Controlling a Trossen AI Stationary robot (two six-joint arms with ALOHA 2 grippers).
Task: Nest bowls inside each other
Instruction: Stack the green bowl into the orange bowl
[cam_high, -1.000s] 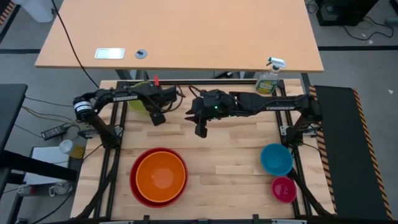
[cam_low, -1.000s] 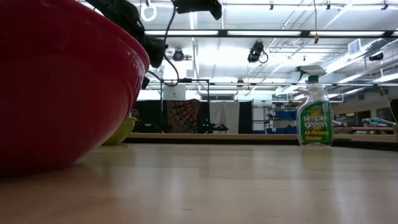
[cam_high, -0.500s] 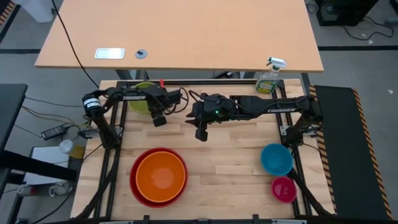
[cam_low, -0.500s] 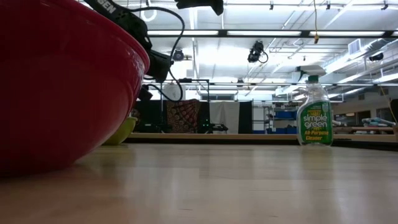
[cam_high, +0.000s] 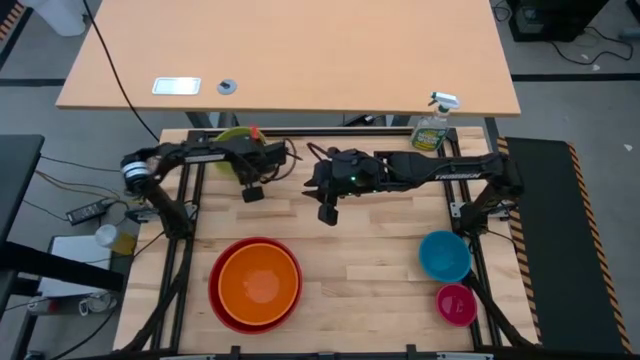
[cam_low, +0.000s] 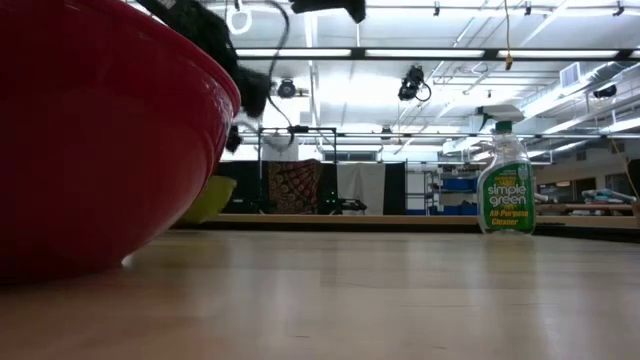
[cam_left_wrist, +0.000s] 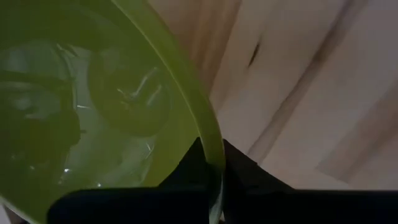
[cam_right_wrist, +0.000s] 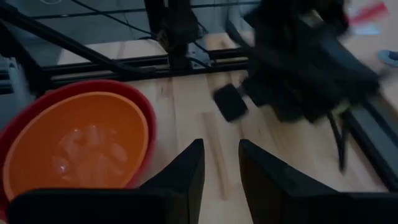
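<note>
The lime green bowl (cam_high: 234, 138) sits at the far left of the table, partly under my left arm. My left gripper (cam_left_wrist: 214, 167) is shut on its rim. In the low view only the green bowl's (cam_low: 208, 200) edge shows, behind the red bowl (cam_low: 100, 130). The orange bowl (cam_high: 258, 280) sits nested in the red bowl (cam_high: 220, 300) at the near left. The blue bowl (cam_high: 444, 255) and the magenta bowl (cam_high: 455, 303) stand at the near right. My right gripper (cam_high: 326, 208) hangs open over the middle of the table, holding nothing. My left gripper pinches the lime green bowl's rim (cam_left_wrist: 210, 146), with one finger (cam_left_wrist: 189, 171) inside the bowl and the other (cam_left_wrist: 245, 177) outside. The fingers come steeply from above. Whether the bowl's base is on the table, I cannot tell.
A green spray bottle (cam_high: 432, 126) stands at the far right edge. Black frame rails (cam_high: 180, 215) run along both sides of the table. Bare wood lies between the red bowl and the blue bowl.
My left gripper has taken hold of the lime green bowl's rim. In the low view the bowl's edge now stands a little higher than before. My right gripper has stayed open over the middle.
</note>
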